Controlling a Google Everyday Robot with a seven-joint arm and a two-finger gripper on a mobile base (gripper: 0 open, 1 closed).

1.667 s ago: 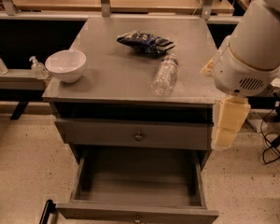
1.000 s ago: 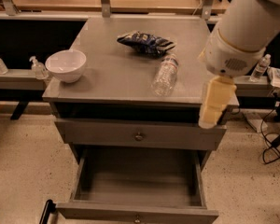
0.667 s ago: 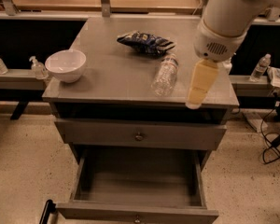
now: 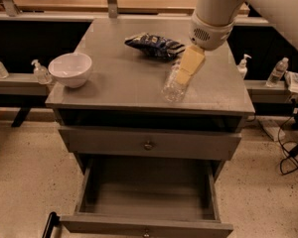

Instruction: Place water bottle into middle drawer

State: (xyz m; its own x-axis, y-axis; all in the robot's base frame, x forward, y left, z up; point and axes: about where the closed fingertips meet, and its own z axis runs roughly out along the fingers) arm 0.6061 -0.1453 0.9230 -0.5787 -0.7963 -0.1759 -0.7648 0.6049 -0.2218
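Water bottle (image 4: 172, 89) lies on its side on the cabinet top (image 4: 119, 86), right of centre, near the front edge. My gripper (image 4: 184, 74) hangs over its far end; I cannot tell its opening or grip. A glancing touch could roll the bottle off, missing the open middle drawer (image 4: 149, 195) below.

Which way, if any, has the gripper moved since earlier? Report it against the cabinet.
Yes. The gripper moved left, from off the right edge of the cabinet to over the water bottle.
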